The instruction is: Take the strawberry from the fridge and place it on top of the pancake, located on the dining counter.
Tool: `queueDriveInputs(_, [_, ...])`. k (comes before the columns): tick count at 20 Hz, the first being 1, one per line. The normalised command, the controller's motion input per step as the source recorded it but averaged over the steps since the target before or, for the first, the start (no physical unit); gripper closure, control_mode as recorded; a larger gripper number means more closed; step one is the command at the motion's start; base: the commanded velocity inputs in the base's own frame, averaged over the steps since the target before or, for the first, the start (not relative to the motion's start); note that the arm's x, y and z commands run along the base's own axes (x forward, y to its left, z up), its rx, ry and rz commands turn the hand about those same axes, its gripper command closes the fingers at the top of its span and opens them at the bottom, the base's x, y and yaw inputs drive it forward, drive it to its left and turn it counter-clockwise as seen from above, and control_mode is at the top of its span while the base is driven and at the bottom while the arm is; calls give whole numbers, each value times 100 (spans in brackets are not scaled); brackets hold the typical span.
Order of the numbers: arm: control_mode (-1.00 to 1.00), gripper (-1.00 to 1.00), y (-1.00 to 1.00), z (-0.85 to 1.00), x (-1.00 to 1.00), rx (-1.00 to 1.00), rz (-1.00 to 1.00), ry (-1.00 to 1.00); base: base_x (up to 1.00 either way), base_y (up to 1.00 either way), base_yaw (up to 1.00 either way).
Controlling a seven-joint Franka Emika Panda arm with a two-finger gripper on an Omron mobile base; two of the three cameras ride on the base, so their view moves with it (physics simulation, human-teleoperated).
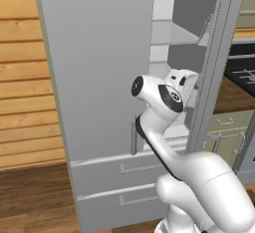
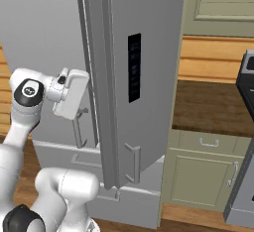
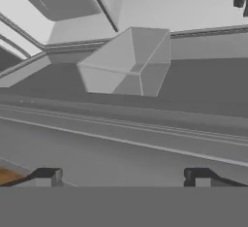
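Reaching behind the fridge's partly open door to push it wider, gripper (image 3: pixel 123 176) spread wide and empty, aimed at grey shelves and a door bin (image 3: pixel 127 63). Strawberry not made out anywhere; presumably deeper inside.

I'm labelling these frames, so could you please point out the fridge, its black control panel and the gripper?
fridge (image 1: pixel 99 67): left base view, on its closed upper door.
black control panel (image 2: pixel 134 67): right base view, its middle.
gripper (image 3: pixel 123 177): hand view, between the open fingertips.
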Motion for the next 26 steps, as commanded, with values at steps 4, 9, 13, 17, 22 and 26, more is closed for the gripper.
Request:
queueDriveInputs(4, [-100,-100,-57,-33,6,-9,-15,-3,0,0,0])
queueDriveInputs(9, [-100,-100,-56,-29,1,-8,-14,0,0,0,0])
queueDriveInputs(13, [-100,-100,-76,-20,-5,-3,-20,0,0,0,0])
queueDriveInputs(17, [-100,-100,-91,-7,-18,0,-19,0,0,0,0])
queueDriveInputs(22, [-100,-100,-95,0,-10,0,-13,0,0,0,0])
queueDriveInputs(26, [-100,-100,-88,0,-3,0,-10,0,0,0,0])
